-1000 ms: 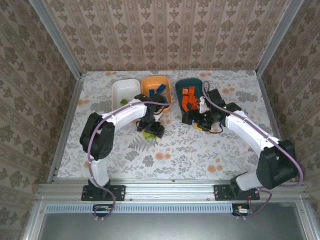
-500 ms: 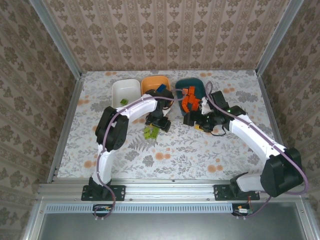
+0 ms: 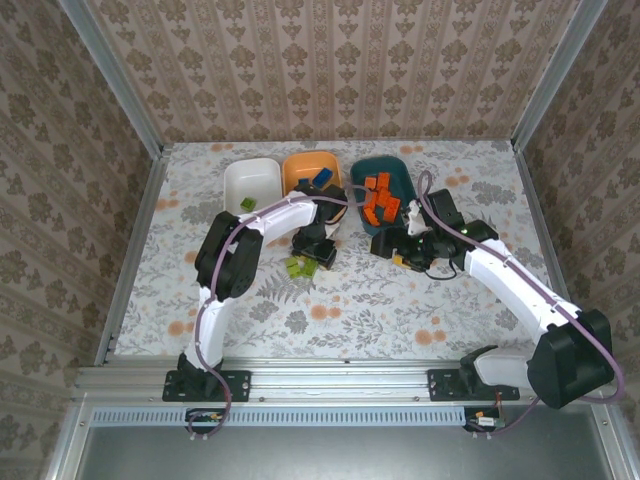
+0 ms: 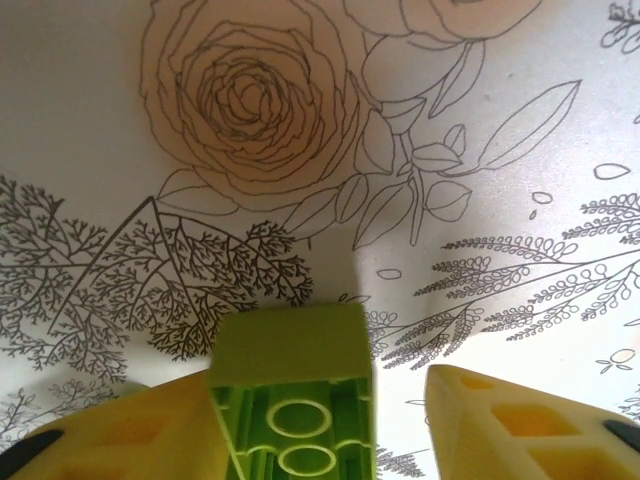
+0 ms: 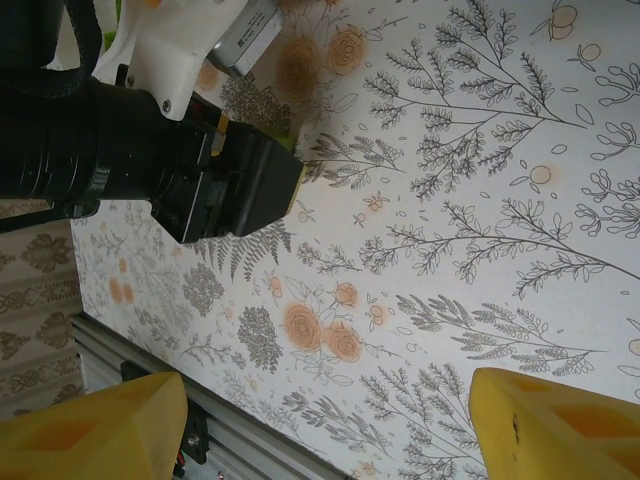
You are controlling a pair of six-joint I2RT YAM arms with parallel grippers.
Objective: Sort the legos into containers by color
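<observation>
Left tool [image 4: 322,390] sits low on the desk [image 4: 120,120], jaws partly open astride a lime green brick [image 4: 290,350]. One finger touches it and the other shows a gap, so no grip yet. The brick lies mid-desk, just in front of the orange bowl [image 3: 298,165]. It's likely bound for the white bowl [image 3: 255,175] at the far edge, which holds a green piece [image 3: 247,203]. Right tool [image 5: 320,430] is wide open and empty, parked beside the teal bowl [image 3: 400,170].
</observation>
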